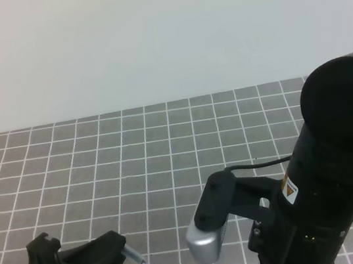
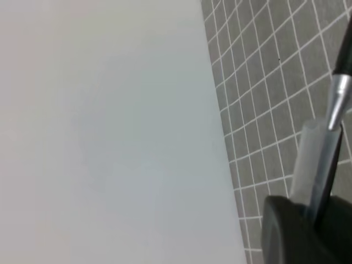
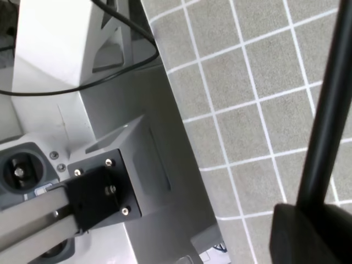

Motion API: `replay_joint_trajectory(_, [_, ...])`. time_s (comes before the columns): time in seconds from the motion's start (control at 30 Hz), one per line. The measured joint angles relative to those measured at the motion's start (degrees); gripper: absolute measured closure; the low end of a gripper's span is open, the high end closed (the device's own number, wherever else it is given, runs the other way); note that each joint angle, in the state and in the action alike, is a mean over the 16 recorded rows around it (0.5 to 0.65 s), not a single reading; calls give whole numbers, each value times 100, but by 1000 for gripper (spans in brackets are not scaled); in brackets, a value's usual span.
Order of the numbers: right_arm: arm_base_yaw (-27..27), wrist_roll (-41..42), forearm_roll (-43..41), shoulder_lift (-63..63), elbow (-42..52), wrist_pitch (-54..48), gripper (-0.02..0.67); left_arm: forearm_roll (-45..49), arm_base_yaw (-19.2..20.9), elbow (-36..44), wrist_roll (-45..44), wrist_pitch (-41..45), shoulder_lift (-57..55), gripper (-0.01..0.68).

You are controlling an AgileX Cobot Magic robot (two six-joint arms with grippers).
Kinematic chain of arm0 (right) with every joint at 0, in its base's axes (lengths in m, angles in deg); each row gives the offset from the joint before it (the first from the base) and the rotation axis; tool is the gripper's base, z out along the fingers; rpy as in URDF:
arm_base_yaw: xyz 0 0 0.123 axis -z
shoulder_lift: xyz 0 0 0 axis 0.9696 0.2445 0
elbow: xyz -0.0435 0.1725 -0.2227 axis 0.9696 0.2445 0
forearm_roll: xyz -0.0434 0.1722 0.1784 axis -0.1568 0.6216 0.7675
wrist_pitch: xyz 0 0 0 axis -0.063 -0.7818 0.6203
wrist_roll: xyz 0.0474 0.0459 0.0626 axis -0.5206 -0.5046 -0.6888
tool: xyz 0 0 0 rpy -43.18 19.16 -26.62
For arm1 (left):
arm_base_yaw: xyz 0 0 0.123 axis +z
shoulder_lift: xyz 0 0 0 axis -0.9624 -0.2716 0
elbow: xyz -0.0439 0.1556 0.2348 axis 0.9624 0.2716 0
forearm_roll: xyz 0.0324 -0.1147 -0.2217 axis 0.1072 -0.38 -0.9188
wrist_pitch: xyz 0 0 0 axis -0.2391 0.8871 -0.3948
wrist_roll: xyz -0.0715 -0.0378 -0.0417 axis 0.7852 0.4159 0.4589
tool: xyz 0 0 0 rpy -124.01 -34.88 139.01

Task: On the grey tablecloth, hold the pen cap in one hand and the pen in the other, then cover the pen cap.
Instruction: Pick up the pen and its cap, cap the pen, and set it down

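Pen (image 3: 324, 110) clamped in right gripper (image 3: 311, 231); left gripper (image 1: 111, 248) clamped on pen cap (image 2: 316, 159), over grey tablecloth (image 1: 133, 152).

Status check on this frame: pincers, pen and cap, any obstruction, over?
Left pincer shut on pen cap. Right pincer shut on pen. Silvery tip at cap mouth, not fully seated. Nothing visible blocking them.

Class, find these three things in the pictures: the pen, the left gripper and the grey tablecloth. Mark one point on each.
pen (image 3: 324, 115): right wrist view, on the middle of its black barrel.
left gripper (image 1: 117, 244): exterior high view, at its tips where the pen emerges.
grey tablecloth (image 1: 100, 156): exterior high view, on a bare gridded patch.
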Motion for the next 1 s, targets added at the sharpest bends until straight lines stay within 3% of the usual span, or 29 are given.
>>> replay_joint_trajectory(1.0, [0, -323, 215, 234, 0, 140, 652, 155, -291, 0, -357, 393, 0, 672])
